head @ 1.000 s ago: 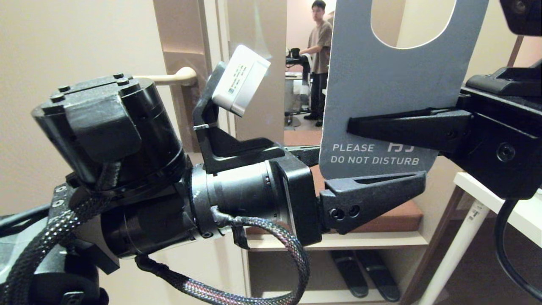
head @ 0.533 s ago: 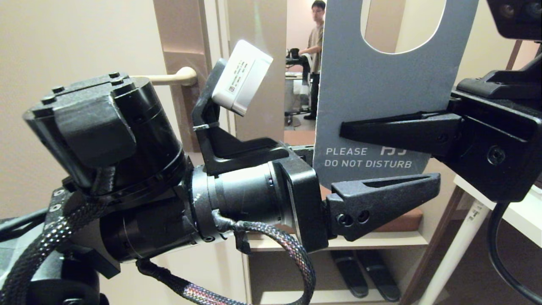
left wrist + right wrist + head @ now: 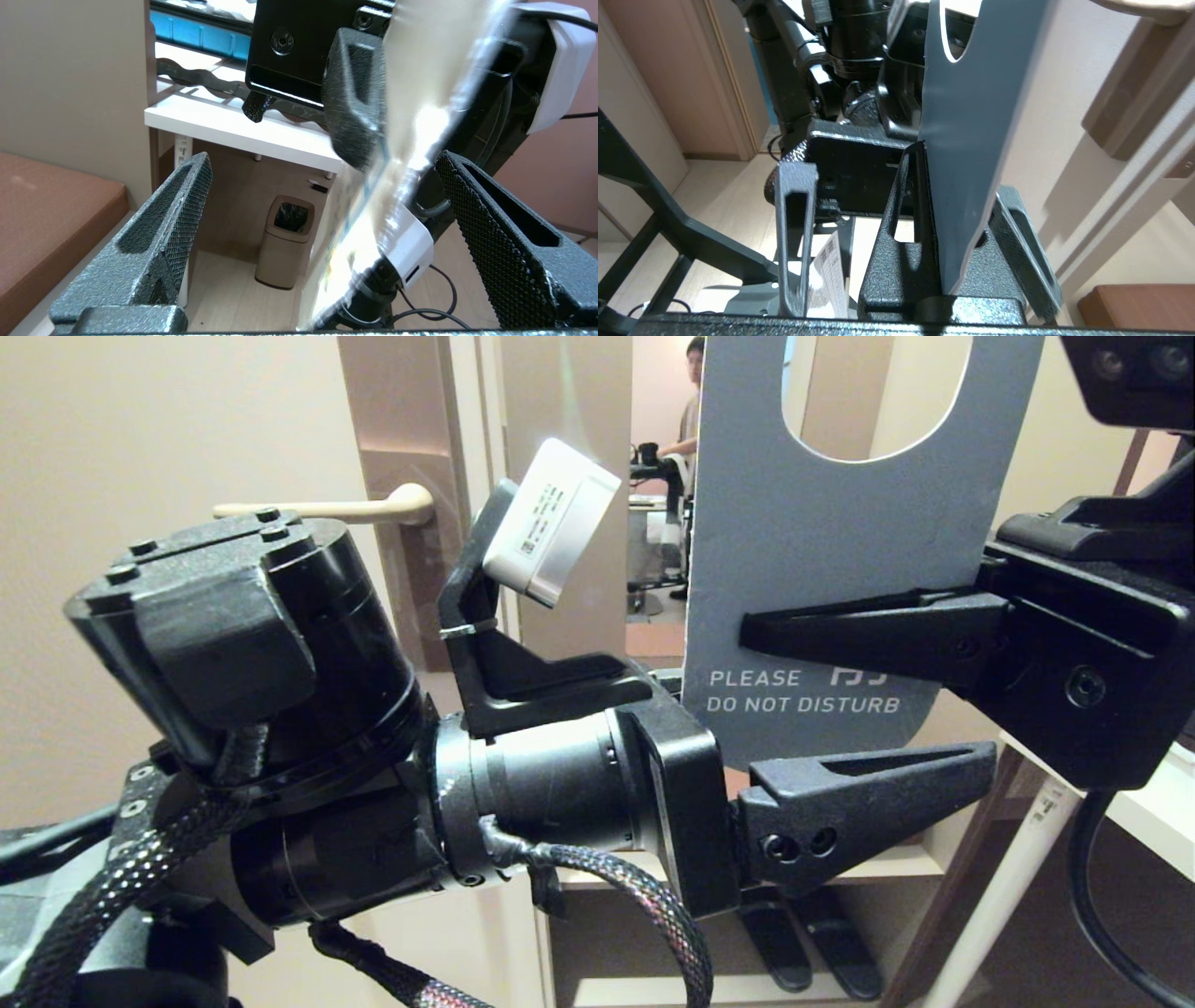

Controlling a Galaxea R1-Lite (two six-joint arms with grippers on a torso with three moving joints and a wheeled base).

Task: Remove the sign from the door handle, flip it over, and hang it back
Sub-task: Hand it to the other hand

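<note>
moved: sign (image 3: 822,551) drifted left, left end effector (image 3: 868,737) slid further under it | right end effector (image 3: 957,224) pinches sign's edge, blue side facing | left end effector spread, straddling sign's bottom | handle (image 3: 317,508) beyond, bare | advice: close left squarely before right releases

In view: 1 sign (image 3: 822,551), 1 door handle (image 3: 322,509), 2 tools, 1 person (image 3: 693,392), 1 bin (image 3: 285,242).

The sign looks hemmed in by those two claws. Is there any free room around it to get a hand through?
Crowded low down: the right gripper pinches the sign above its lettering, and the open left gripper straddles its bottom edge. Free: the oval hole at its top, and the door handle, bare along its length.
</note>
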